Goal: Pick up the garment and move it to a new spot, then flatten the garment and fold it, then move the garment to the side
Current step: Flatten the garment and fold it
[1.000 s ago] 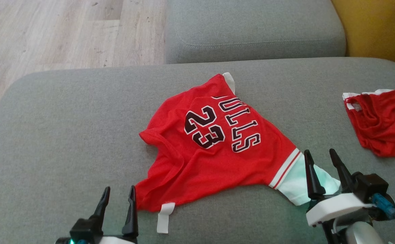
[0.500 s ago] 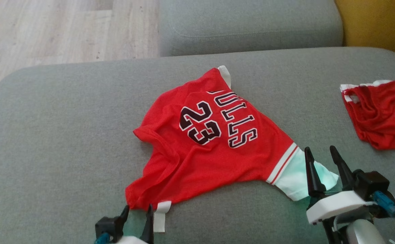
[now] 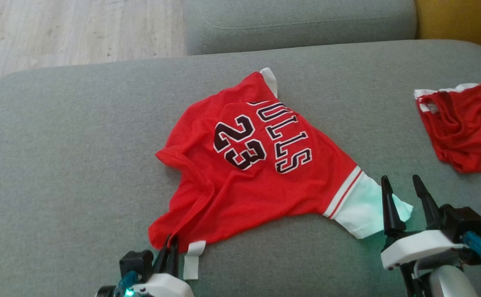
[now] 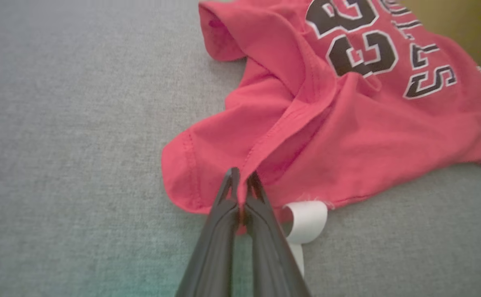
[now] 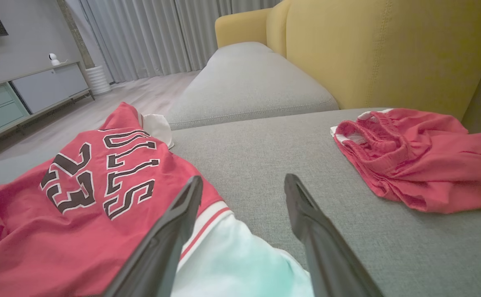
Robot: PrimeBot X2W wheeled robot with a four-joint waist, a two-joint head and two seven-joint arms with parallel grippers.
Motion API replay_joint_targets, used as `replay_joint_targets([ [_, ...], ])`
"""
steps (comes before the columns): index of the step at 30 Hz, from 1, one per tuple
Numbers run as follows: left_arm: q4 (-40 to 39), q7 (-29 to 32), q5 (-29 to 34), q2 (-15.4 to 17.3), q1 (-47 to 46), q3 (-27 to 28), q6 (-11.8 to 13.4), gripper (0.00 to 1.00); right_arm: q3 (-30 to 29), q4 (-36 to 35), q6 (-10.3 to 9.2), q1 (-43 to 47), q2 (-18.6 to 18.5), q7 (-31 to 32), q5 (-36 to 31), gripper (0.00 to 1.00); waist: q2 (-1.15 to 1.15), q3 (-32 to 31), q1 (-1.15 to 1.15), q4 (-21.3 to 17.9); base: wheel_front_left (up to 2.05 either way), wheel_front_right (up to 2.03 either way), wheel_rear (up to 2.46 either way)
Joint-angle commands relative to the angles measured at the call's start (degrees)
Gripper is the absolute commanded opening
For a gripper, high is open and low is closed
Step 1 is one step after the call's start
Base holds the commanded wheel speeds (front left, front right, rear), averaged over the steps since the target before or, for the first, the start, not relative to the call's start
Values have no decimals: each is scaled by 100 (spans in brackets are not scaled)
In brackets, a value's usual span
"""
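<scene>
The garment (image 3: 256, 181) is a red jersey with "23" and black lettering, lying rumpled on the grey sofa cushion (image 3: 59, 165). My left gripper (image 3: 170, 242) is shut on the garment's near-left hem; in the left wrist view the left gripper (image 4: 242, 178) pinches a red fold of the garment (image 4: 347, 123), beside a white tag (image 4: 306, 214). My right gripper (image 3: 401, 181) stands open at the white sleeve on the garment's near-right corner. In the right wrist view the right gripper (image 5: 243, 179) has its left finger over that sleeve of the garment (image 5: 59, 231) and holds nothing.
Red shorts (image 3: 463, 123) lie crumpled at the cushion's right side, also red shorts (image 5: 421, 161) in the right wrist view. A second grey cushion (image 3: 298, 20) lies beyond, with a yellow backrest (image 5: 368, 49) on the right. Wooden floor (image 3: 59, 33) lies past the cushion's far-left edge.
My left gripper moved down and right to the garment's near-left hem and shut on it. The head camera tilted, shifting the whole picture. The right gripper stays open at the sleeve.
</scene>
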Motion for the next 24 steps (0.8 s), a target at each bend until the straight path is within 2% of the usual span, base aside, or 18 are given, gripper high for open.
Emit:
replay_joint_targets([
  [1, -199, -103, 42, 32, -258, 179, -6, 0, 112, -193, 21, -260, -30, -68, -54, 100, 0, -5, 0, 59, 0, 0, 0],
  [9, -721, -240, -2, 255, 235, 202, 12, 0, 134, -86, 21, -238, -30, -107, 8, 100, 0, -48, 0, 372, 0, 0, 0],
  [17, -551, -158, -242, 301, 509, 320, 70, 0, 153, 7, 21, -289, -30, -126, -4, 100, 0, -71, 0, 459, 0, 0, 0],
  [18, -499, -161, -257, 299, 510, 330, 72, 18, 155, 14, 21, -293, -30, -125, -9, 100, 0, -78, 0, 455, 0, 0, 0],
  [19, -444, -158, -275, 294, 510, 341, 77, 46, 158, 20, 21, -295, -30, -123, -11, 100, 0, -84, 0, 451, 0, 0, 0],
  [20, -396, -153, -287, 292, 508, 344, 78, 86, 159, 25, 21, -295, -30, -123, -11, 100, 0, -91, 0, 445, 0, 0, 0],
  [21, -355, -154, -295, 289, 505, 348, 84, 100, 160, 29, 21, -294, -30, -122, -11, 100, 0, -98, 0, 439, 0, 0, 0],
  [24, -260, -164, -318, 300, 506, 369, 97, 100, 157, 39, 21, -284, -30, -125, -10, 100, 0, -117, 0, 413, 0, 0, 0],
])
